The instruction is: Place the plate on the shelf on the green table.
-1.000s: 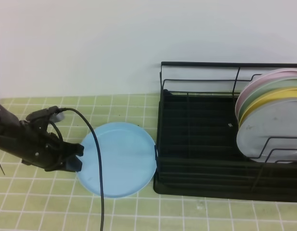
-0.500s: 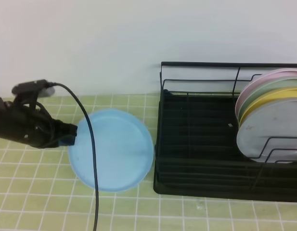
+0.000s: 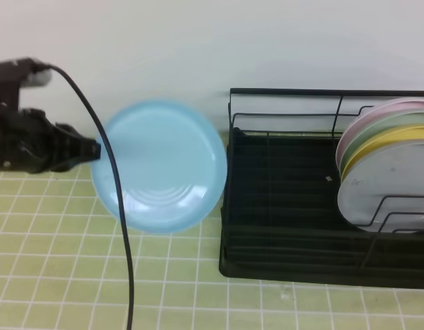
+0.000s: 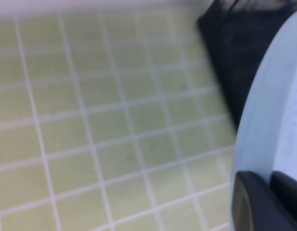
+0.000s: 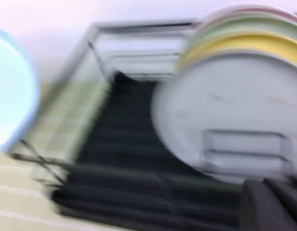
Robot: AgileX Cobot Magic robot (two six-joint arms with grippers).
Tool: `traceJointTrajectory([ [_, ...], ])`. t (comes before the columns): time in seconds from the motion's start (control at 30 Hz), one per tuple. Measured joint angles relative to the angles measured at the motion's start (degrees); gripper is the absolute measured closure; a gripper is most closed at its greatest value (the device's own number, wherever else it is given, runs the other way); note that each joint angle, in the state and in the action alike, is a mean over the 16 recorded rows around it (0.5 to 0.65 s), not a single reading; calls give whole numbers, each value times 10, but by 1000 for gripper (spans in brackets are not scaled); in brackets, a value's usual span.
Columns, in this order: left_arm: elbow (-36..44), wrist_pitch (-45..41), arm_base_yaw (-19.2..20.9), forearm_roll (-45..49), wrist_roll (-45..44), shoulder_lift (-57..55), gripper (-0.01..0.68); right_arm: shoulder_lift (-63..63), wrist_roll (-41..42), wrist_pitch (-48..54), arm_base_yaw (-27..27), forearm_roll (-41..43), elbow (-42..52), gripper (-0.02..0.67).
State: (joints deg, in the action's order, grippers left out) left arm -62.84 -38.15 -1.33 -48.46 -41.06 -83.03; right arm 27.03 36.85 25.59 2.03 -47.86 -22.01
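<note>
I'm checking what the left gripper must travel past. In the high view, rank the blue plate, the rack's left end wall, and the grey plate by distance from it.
1. The blue plate, held at its left rim by the left gripper.
2. The rack's left end wall, just right of the plate.
3. The grey plate, upright at the rack's far right.

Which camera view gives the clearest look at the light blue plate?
The exterior high view: the whole plate shows, tilted up, gripped at its left rim by the left gripper. The left wrist view shows only its rim edge; the right wrist view, a blurred sliver at left.
</note>
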Motion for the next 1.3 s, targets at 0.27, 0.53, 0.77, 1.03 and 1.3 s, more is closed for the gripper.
traceJointTrajectory([
  [0.27,1,-29,-1,-54,-34,108,666,0,233,63,0,-329,-1,638],
  [0.53,1,-70,-1,-148,-79,199,667,0,375,144,0,-529,-17,439],
  [0.77,1,-114,-1,-241,-123,245,667,7,367,178,0,-551,-48,195],
  [1.03,2,-159,-1,-320,-162,259,667,55,322,233,0,-553,-83,82],
  [1.3,2,-184,-1,-368,-190,259,667,136,295,325,0,-553,-115,82],
])
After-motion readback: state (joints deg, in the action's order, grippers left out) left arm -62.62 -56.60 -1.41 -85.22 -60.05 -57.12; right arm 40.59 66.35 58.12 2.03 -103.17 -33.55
